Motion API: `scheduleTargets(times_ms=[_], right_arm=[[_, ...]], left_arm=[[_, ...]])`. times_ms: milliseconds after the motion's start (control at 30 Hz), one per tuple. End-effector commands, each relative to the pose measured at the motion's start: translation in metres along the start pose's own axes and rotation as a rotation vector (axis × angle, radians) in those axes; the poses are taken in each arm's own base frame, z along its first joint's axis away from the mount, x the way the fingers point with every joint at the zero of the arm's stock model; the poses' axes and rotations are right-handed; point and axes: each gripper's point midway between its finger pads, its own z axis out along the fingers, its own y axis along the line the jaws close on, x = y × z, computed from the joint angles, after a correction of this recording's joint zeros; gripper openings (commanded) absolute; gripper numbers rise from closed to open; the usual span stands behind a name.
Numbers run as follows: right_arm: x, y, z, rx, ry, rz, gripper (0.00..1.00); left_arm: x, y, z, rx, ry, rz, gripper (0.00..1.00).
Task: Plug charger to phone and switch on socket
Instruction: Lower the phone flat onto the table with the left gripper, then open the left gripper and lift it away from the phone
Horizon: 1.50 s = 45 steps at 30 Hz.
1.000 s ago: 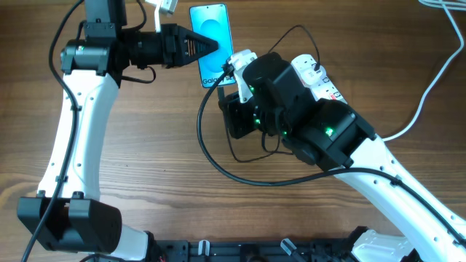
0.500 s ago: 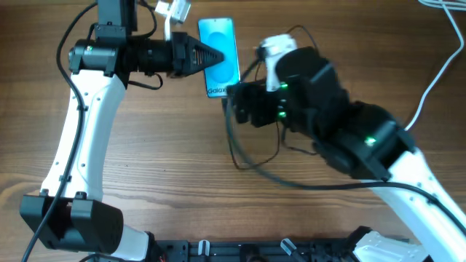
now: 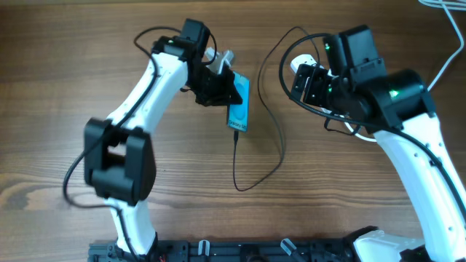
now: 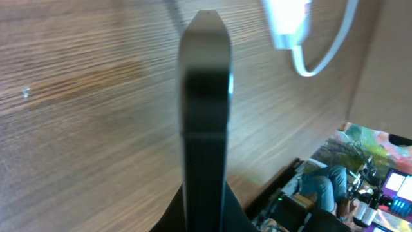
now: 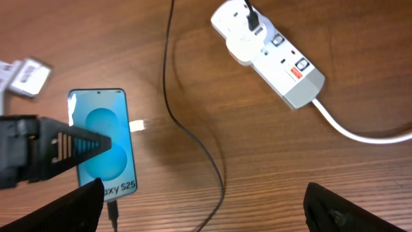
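Note:
The phone (image 5: 103,145) is held above the table with its cyan screen up, also seen from overhead (image 3: 240,109). The charger connector (image 5: 112,209) sits in the phone's lower end, and the thin black cable (image 3: 251,182) loops away toward the socket (image 5: 270,51). The socket is a white strip with red switches and a white plug in it. My left gripper (image 3: 222,86) is shut, its black fingers (image 5: 64,145) gripping the phone. My right gripper (image 5: 206,212) hangs wide open above the table, holding nothing. In the overhead view the right arm hides most of the socket.
A small white part of my left gripper shows beside the phone's far end. The socket's thick white cord (image 5: 360,132) runs off to the right. Another white cord (image 3: 437,65) crosses the back right corner.
My right gripper has opened, let go at the phone's lower end and drawn back to the right. The left arm has swung round and the phone has shifted right and nearer.

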Motion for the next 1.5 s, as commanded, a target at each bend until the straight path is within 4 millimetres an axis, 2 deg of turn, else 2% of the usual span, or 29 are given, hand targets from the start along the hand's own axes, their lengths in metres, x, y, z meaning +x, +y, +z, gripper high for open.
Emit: scheduleTargets(times_ms=[0,133,400,600,800,967,1000,1033,1167,1300,1367,1433,1467], right_arm=[[0.004,-0.005,0.016,0.04,0.037,0.015,1.0],[0.008,0.0,0.025,0.029,0.074,0.035,1.0],[0.006,0.007,0.026,-0.005,0.071,0.048,1.0],[0.008,0.01,0.026,-0.024,0.084,0.04,1.0],[0.009,0.011,0.026,-0.028,0.089,0.04,1.0],[0.011,0.012,0.026,-0.036,0.099,0.038,1.0],[0.012,0.012,0.026,-0.035,0.102,0.037,1.0],[0.012,0.011,0.026,-0.032,0.104,0.037,1.0],[0.015,0.009,0.025,-0.025,0.115,0.01,1.0],[0.012,0.005,0.026,0.0,0.096,0.01,0.99],[0.007,-0.002,0.026,0.043,0.066,0.009,1.0],[0.004,-0.006,0.026,0.064,0.051,0.008,1.0],[0.003,-0.007,0.026,0.07,0.045,0.007,0.99]], left_arm=[[0.0,0.014,0.02,-0.013,0.044,0.007,0.04],[-0.009,0.036,0.036,-0.087,0.035,0.008,0.04],[-0.022,0.051,0.056,-0.092,0.024,0.016,0.05],[-0.029,0.058,0.062,-0.106,0.004,0.028,0.06],[-0.02,0.077,0.068,-0.17,0.025,0.005,0.06],[-0.013,0.084,0.071,-0.181,0.041,-0.01,0.13],[-0.013,0.084,0.071,-0.183,0.041,-0.01,0.19],[-0.013,0.087,0.071,-0.196,0.038,-0.01,0.21],[-0.009,0.101,0.067,-0.283,0.048,-0.027,0.22],[-0.004,0.112,0.063,-0.344,0.062,-0.044,0.34],[-0.001,0.117,0.061,-0.377,0.07,-0.049,0.5],[0.0,0.119,0.06,-0.392,0.072,-0.055,0.54],[0.0,0.12,0.06,-0.395,0.071,-0.058,0.63]])
